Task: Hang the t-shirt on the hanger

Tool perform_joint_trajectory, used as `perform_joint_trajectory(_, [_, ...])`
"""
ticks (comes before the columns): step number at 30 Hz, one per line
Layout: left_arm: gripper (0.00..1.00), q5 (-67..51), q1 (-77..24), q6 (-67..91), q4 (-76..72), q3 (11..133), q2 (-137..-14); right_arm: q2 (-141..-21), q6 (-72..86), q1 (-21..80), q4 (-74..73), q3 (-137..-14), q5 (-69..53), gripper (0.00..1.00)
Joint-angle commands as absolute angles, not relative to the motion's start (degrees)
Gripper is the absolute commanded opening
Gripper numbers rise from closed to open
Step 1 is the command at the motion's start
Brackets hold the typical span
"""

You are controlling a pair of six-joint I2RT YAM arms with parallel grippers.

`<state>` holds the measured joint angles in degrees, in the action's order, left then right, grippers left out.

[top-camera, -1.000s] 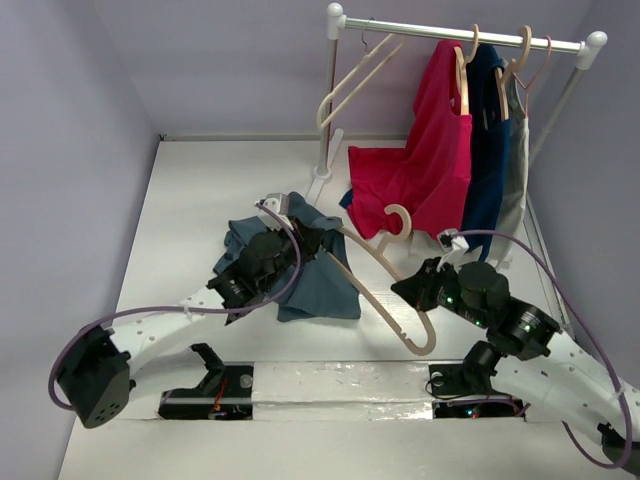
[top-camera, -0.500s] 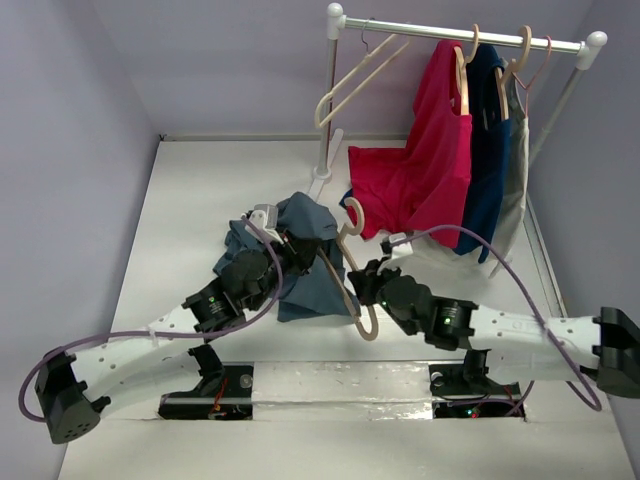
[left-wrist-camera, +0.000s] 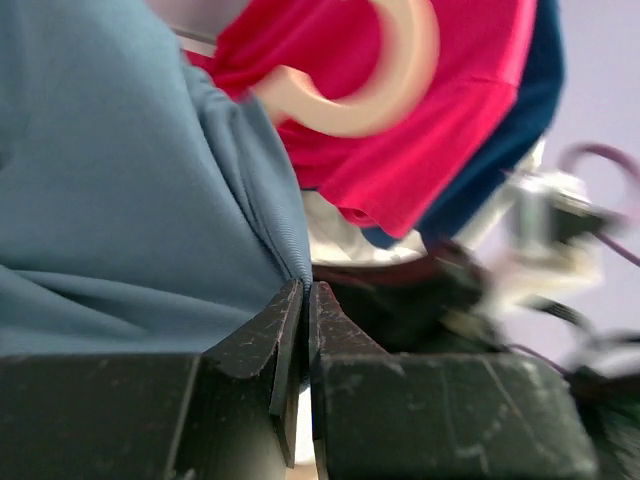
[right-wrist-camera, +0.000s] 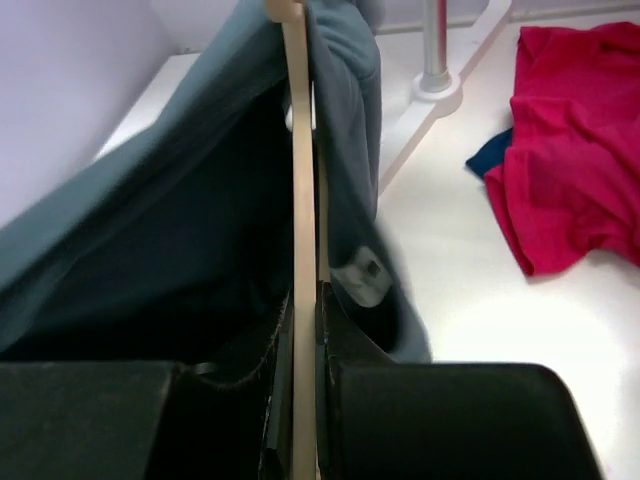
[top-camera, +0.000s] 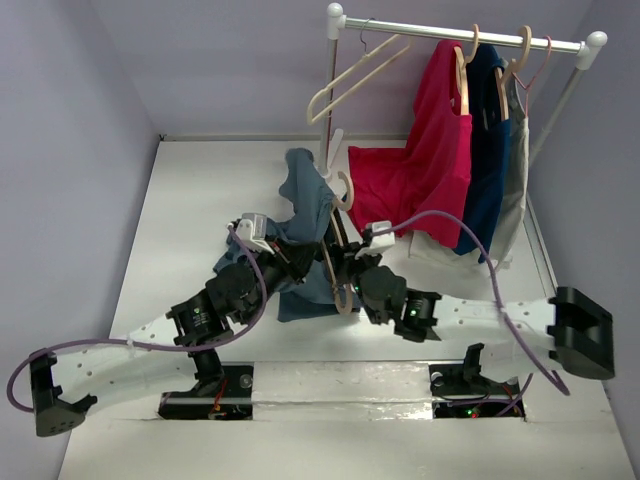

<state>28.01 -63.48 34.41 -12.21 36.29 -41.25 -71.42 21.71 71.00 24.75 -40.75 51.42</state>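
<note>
The slate-blue t-shirt [top-camera: 303, 195] is lifted above the table's middle, its lower part still lying on the table. My left gripper [top-camera: 283, 255] is shut on a fold of it [left-wrist-camera: 150, 200]. My right gripper [top-camera: 345, 268] is shut on the tan hanger [top-camera: 333, 262], held edge-on with one arm pushed up inside the shirt [right-wrist-camera: 297, 150]. The shirt's white tag [right-wrist-camera: 362, 273] hangs beside the right fingers. The hanger's thick hook [left-wrist-camera: 375, 85] shows in front of the red shirt in the left wrist view.
A white rack [top-camera: 460, 35] at the back holds a red shirt [top-camera: 430, 160], a navy shirt [top-camera: 488, 150] and a cream hanger with a wire hook [top-camera: 350, 75]. The rack's post [top-camera: 328, 110] stands just behind the lifted shirt.
The right arm has reached forward and leftward. The left gripper has raised the shirt off the table. The hanger has swung from slanting above the table to upright and into the shirt.
</note>
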Motion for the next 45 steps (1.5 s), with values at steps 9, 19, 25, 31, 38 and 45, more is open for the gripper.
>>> perform_joint_trajectory(9, [0.0,31.29,-71.36,35.51,-8.35,40.17,-37.09,-84.8,12.8,63.91,56.69,-47.46,46.51,0.0])
perform_joint_trajectory(19, [0.38,47.89,-71.89,42.54,12.03,44.73,-35.25,-76.5,16.69,61.96,64.16,-34.4,33.84,0.0])
perform_joint_trajectory(25, [0.63,52.12,-71.89,38.06,6.69,48.85,-35.67,-71.28,16.61,63.01,64.24,-28.14,29.62,0.0])
perform_joint_trajectory(31, [0.64,46.36,-67.08,35.51,-0.08,53.43,-45.25,-68.73,13.1,65.91,68.28,-25.4,29.88,0.0])
perform_joint_trajectory(38, [0.55,30.78,-51.17,33.32,-8.17,55.63,-54.92,-63.11,14.23,66.97,66.45,-22.42,29.36,0.0])
perform_joint_trajectory(45, [0.62,21.02,-47.99,32.61,-15.98,55.82,-59.15,-61.08,14.85,66.97,64.43,-21.36,27.95,0.0])
